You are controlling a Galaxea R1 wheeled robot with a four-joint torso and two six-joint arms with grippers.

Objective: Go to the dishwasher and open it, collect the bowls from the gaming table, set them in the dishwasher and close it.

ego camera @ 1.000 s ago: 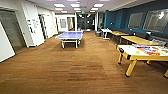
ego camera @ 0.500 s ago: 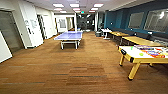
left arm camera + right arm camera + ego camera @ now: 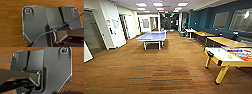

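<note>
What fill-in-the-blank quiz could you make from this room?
1. The blue ping-pong table stands on a floor that looks like ____.
2. The near table at the right has legs coloured ____.
3. The far right wall is painted dark ____.

Missing words: wood; yellow; blue

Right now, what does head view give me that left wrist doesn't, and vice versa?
Head view alone: the room, with a blue ping-pong table mid-floor, yellow wood-topped tables along the blue wall, and the gaming table at right carrying colourful board games and small green spots, too blurred to identify as bowls. Left wrist alone: the robot's dark plate and a thin blue cable. Shared: the brown wood-look floor.
</note>
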